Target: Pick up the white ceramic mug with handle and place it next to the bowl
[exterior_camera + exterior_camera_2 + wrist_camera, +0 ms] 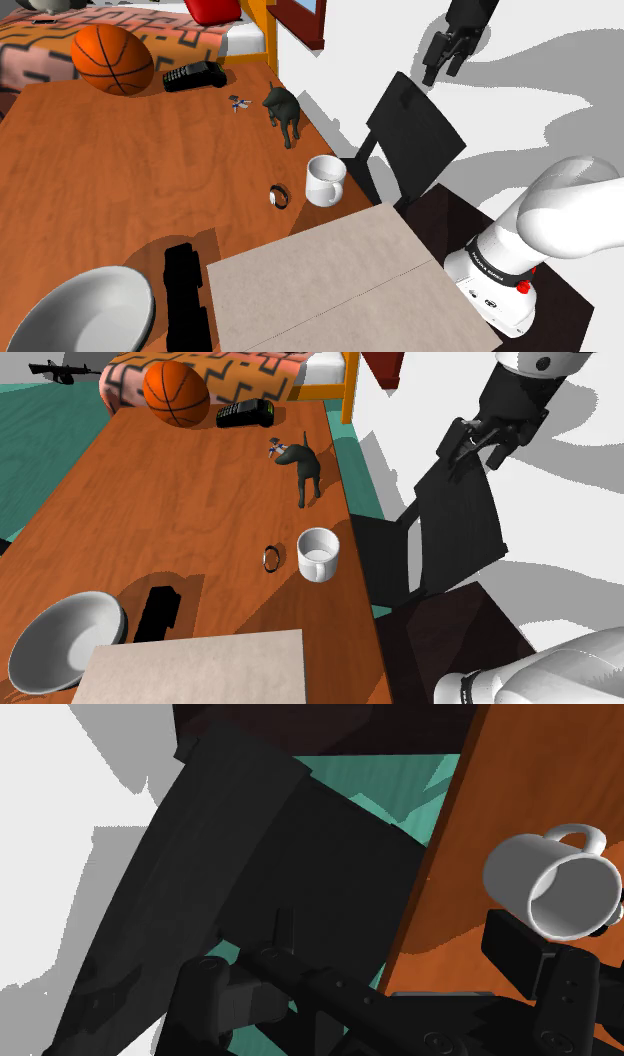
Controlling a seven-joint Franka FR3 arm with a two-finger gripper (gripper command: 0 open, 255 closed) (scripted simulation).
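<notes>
- Bedroom scene: a long wooden table (pixel 120 180) runs toward a patterned bed, and the white mug (pixel 325 180) stands upright right at the table's edge.
- Up goes our look to the gripper (pixel 441 70): it hangs high and well apart from the mug, out past that edge, above a black chair (pixel 415 135). Its 2 fingers stand apart with nothing between them.
- The grey-white bowl (pixel 85 310) sits well apart from the mug, at the opposite corner, with a black block (pixel 185 290) and a pale mat (pixel 330 285) on the way.
- Risk 1: the chair back stands between the gripper and the mug, so a straight line in could clip it.
- Risk 2: the mug is so close to the edge that a glancing finger could tip it off onto the teal floor (pixel 400 794).
- Risk 3: a small ring (pixel 271 558) lies just beside the mug and a dark dog figurine (pixel 305 467) stands near it; spread fingers could knock either.
- Risk 4: a low carry from the mug could snag the black block before the bowl.
- Wrist view gives us the mug's handle loop and open mouth, plus floor beneath the chair.
- Shoulder view adds the arm's white base, well apart from the mug.
- Second exterior view shows a clear gap between ring and mug.
</notes>
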